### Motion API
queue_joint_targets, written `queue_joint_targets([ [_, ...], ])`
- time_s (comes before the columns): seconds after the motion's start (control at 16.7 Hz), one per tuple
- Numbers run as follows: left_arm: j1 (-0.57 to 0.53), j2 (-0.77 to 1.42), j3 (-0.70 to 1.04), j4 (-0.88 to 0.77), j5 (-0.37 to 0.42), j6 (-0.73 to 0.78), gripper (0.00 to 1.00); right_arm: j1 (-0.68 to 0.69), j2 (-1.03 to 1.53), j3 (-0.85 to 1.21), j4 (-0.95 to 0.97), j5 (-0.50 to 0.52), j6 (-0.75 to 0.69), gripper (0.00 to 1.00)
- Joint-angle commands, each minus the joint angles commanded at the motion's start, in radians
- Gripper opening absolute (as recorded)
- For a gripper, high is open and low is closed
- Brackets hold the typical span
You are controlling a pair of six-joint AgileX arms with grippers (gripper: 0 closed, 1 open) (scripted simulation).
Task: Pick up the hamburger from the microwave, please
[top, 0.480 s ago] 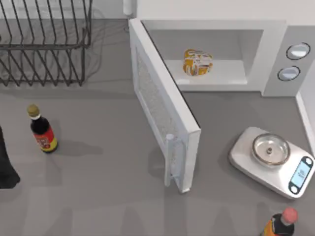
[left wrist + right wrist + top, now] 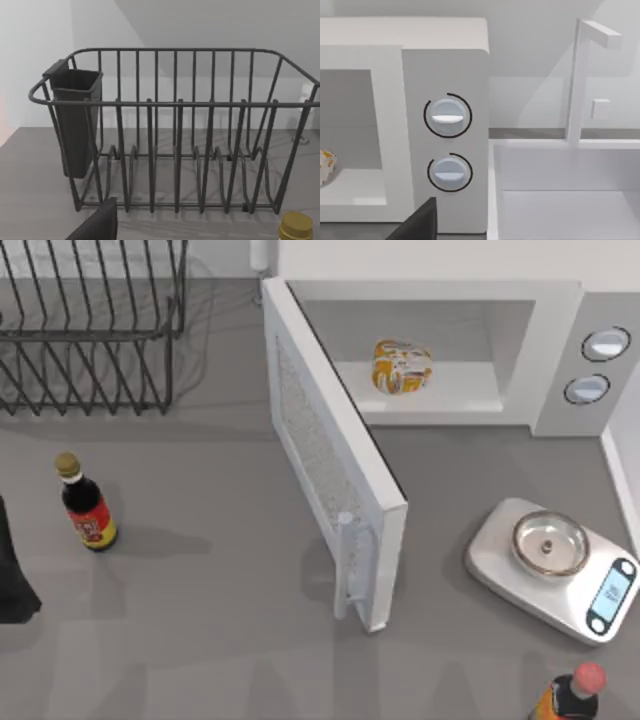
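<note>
Sitting on microwave (image 2: 560, 320) floor, mid-cavity: hamburger (image 2: 402, 367), untouched. Door (image 2: 330, 455) swung wide toward worktop front, so access clear. Left arm (image 2: 12, 575) parked at worktop's left edge. Fingers of both arms: cannot tell. Reach not yet begun.

Grey desk (image 2: 200, 640) is carrying six items. Microwave (image 2: 560, 350) is sitting at the back right, door (image 2: 330, 470) swinging open toward the front. Wire dish rack (image 2: 90, 330) is standing at the back left. Dark sauce bottle (image 2: 85, 505) is standing upright on the left side. Silver kitchen scale (image 2: 550, 565) is lying front right, and a red-capped bottle (image 2: 575, 695) is standing near it at the front edge. A white basin (image 2: 565, 200) is adjoining the microwave's right side.
</note>
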State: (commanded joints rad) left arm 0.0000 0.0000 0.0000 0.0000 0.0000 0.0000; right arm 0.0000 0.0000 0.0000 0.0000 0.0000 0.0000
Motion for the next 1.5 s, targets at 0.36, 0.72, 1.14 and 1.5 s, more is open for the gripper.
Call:
queue_joint_targets([
  [0.36, 0.0, 0.0, 0.0, 0.0, 0.0, 0.0, 1.0, 0.0, 0.0, 0.0, 0.0, 0.0, 0.0, 1.0],
  [0.72, 0.0, 0.0, 0.0, 0.0, 0.0, 0.0, 1.0, 0.0, 0.0, 0.0, 0.0, 0.0, 0.0, 1.0],
  [1.14, 0.0, 0.0, 0.0, 0.0, 0.0, 0.0, 1.0, 0.012, 0.057, 0.03, 0.018, 0.012, 0.005, 1.0],
  [1.5, 0.0, 0.0, 0.0, 0.0, 0.0, 0.0, 1.0, 0.091, 0.417, 0.217, 0.134, 0.091, 0.037, 1.0],
])
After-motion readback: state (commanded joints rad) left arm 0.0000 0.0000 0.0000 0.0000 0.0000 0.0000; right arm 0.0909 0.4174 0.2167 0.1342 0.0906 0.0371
